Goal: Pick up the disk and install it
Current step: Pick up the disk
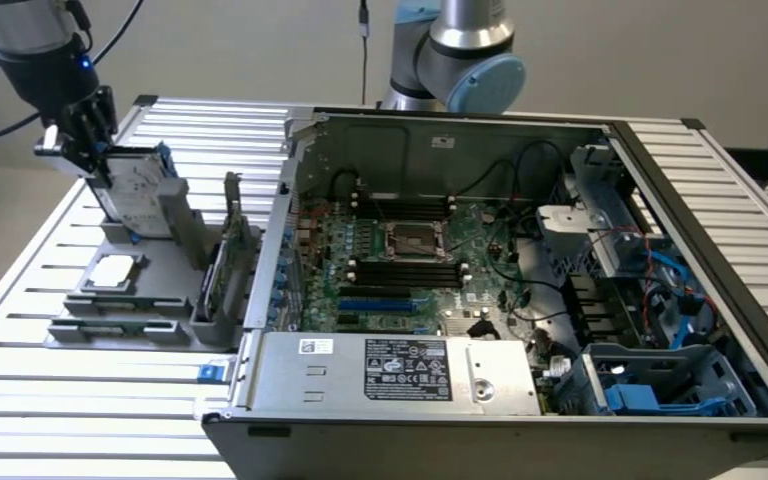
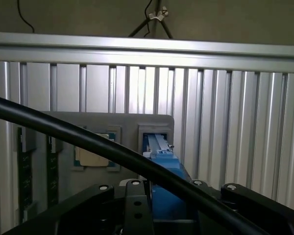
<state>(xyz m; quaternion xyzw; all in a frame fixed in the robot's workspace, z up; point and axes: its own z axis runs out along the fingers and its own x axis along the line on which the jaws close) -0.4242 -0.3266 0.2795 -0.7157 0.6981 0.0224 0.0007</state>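
The disk [image 1: 141, 195] stands upright on its edge at the exterior view's left, over the back part of a grey holder [image 1: 157, 325] that lies on the slatted metal table [image 1: 37, 400]. It is a flat silver-grey rectangle, and a bright blue plastic carrier shows along its right edge. I cannot tell if it sits in a slot there or is just above it. The end effector [image 1: 95, 158] is at the disk's upper edge, with its dark fingers pressed on it from both sides, so it is pinching the disk.

The exterior view shows the broad side of the disk. Toward that view's right it shows the open computer case [image 1: 491, 445] with the green mainboard [image 1: 478, 235] and a grey power supply [image 1: 398, 372] that carries a label. The wrist view looks along the thin edge of the disk instead. There the blue carrier appears as a narrow blue block between the black parts of the end effector, with a rectangular slot [image 2: 142, 134] of the holder behind it. A thick black cable [image 2: 63, 128] crosses in front.

By count I see one disk and one small silver square chip [image 1: 115, 270], which lies flat in a recess of the holder. One thin circuit card [image 1: 233, 250] stands upright in the holder, on the side near the case. Two long dark strips [image 2: 24, 166] lie in the holder beside the chip.
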